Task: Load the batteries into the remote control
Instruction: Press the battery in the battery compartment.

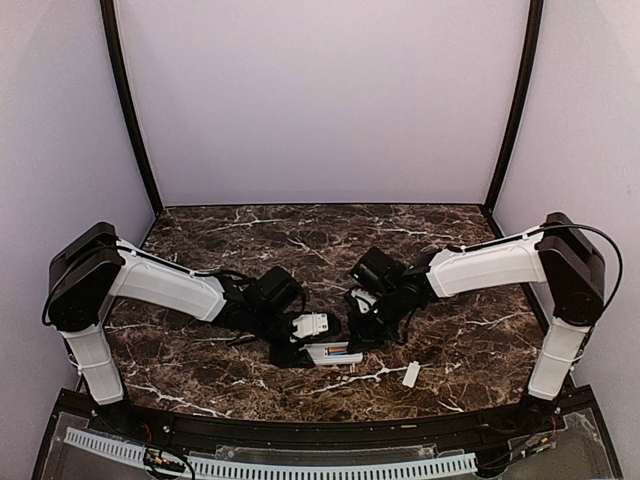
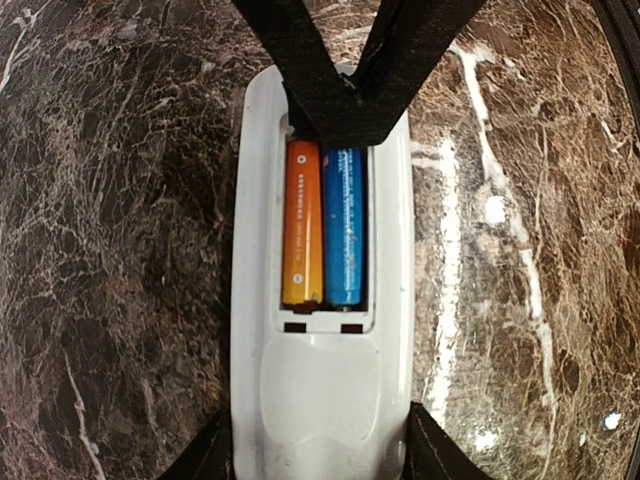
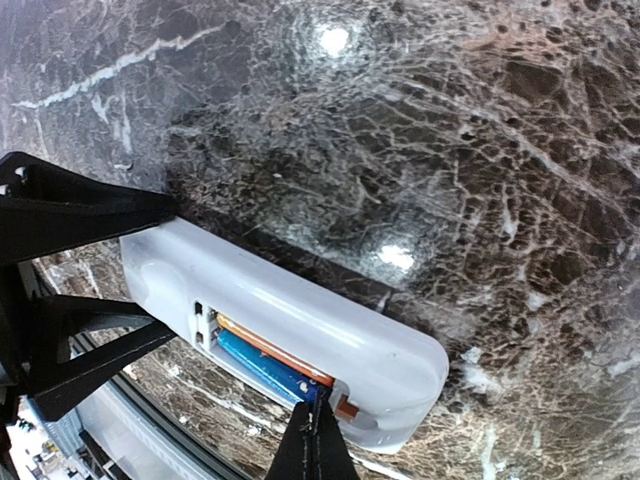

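The white remote control (image 2: 320,400) lies bay-up on the marble table, and my left gripper (image 2: 320,455) is shut on its near end, one black finger (image 2: 437,455) against each side. Two batteries lie side by side in the bay, an orange one (image 2: 302,225) and a blue one (image 2: 345,225). My right gripper (image 3: 318,435) is shut with nothing between its fingers. Its joined tips rest on the far end of the blue battery (image 3: 262,367), beside the orange battery (image 3: 275,350). In the top view the remote control (image 1: 335,352) sits between the left gripper (image 1: 300,350) and the right gripper (image 1: 357,340).
A small flat white cover piece (image 1: 411,374) lies on the marble to the right of the remote, near the table's front edge (image 1: 320,420). Pale marble veining shows just in front of the remote. Both arms reach inward over the middle of the table.
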`<action>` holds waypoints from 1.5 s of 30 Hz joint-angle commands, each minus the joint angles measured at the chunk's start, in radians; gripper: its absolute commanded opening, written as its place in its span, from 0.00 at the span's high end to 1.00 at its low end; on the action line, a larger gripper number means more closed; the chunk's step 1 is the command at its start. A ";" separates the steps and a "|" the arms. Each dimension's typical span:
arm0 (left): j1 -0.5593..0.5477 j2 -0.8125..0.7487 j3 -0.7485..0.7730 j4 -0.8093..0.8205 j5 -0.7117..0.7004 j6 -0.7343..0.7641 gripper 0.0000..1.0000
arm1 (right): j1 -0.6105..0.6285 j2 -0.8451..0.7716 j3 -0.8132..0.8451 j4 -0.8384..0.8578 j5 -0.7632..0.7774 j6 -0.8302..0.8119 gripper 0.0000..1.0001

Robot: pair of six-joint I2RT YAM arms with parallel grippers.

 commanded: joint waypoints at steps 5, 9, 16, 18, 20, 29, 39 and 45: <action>-0.009 0.027 -0.020 -0.029 -0.027 -0.006 0.61 | 0.053 0.065 0.061 -0.190 0.169 -0.010 0.97; -0.011 0.026 -0.019 -0.031 -0.029 -0.007 0.61 | 0.055 0.078 0.090 -0.211 0.187 -0.022 0.93; -0.010 0.025 -0.017 -0.034 -0.031 -0.008 0.61 | 0.059 0.058 0.144 -0.258 0.204 -0.051 0.86; -0.011 0.026 -0.017 -0.035 -0.029 -0.007 0.61 | 0.058 0.026 0.167 -0.262 0.194 -0.059 0.83; -0.010 0.025 -0.018 -0.034 -0.028 -0.007 0.61 | 0.057 0.017 0.176 -0.263 0.188 -0.063 0.83; -0.010 0.029 -0.017 -0.036 -0.028 -0.008 0.62 | 0.056 0.039 0.162 -0.194 0.118 -0.066 0.95; -0.011 0.032 -0.013 -0.040 -0.028 -0.011 0.62 | 0.055 0.074 0.138 -0.152 0.081 -0.052 1.00; -0.010 0.031 -0.012 -0.040 -0.029 -0.011 0.62 | 0.055 0.108 0.086 -0.128 0.089 -0.035 1.00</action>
